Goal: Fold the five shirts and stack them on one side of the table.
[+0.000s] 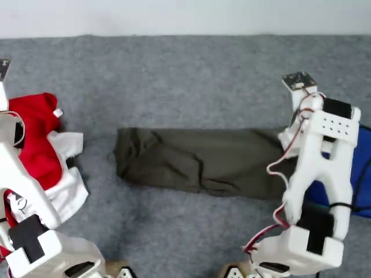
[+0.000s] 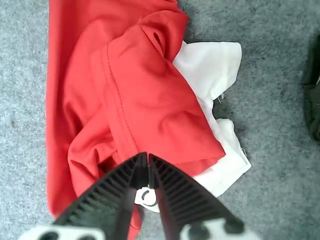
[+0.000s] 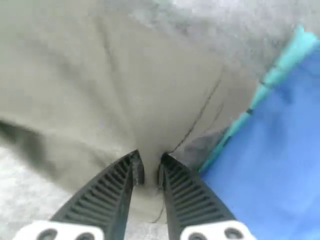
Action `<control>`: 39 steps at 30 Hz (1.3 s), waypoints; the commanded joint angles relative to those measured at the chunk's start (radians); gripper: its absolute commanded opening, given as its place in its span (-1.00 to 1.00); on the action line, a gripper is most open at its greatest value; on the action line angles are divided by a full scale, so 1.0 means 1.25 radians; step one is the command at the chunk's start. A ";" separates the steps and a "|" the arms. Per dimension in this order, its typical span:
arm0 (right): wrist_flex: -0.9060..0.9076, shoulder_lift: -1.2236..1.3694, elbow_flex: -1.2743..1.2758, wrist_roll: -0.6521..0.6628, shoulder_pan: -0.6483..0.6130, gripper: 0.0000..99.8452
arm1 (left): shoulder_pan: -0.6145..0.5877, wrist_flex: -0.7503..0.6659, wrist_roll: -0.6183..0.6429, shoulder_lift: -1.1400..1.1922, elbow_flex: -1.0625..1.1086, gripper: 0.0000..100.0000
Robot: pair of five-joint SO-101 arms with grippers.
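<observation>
Long wrinkled band of olive shirt (image 1: 197, 162) on fuzzy grey table (image 1: 203, 75), cloth pinched in right gripper (image 3: 148, 169); left gripper (image 2: 148, 162) clenched over crumpled red shirt (image 2: 125, 90).

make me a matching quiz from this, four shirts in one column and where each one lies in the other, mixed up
Things:
1. red shirt
2. white shirt
3. olive shirt
4. blue shirt

Places:
a. laid as a long strip across the middle of the table
b. partly behind the right arm in the high view
c. on top of another shirt
d. sticking out from under another shirt

Pairs: 1-c, 2-d, 3-a, 4-b
</observation>
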 commanded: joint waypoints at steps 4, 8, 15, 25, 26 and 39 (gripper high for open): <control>0.089 -0.109 -0.095 -0.033 -0.226 -0.98 | 0.006 0.016 0.000 -0.052 -0.004 -0.97; 0.082 -0.106 -0.099 -0.085 -0.369 -0.98 | 0.006 0.015 0.001 -0.053 -0.004 -0.97; -0.015 -0.047 -0.099 -0.151 -0.563 -0.98 | 0.006 0.012 0.038 -0.053 -0.004 -0.97; -0.148 0.139 -0.178 -0.153 -0.667 -0.98 | 0.006 0.012 0.038 -0.053 -0.004 -0.97; -0.145 0.168 -0.209 -0.153 -0.671 -0.98 | 0.006 0.012 0.038 -0.053 -0.004 -0.97; -0.006 0.547 -0.741 -0.149 -0.710 -0.98 | 0.006 0.011 0.038 -0.053 -0.004 -0.97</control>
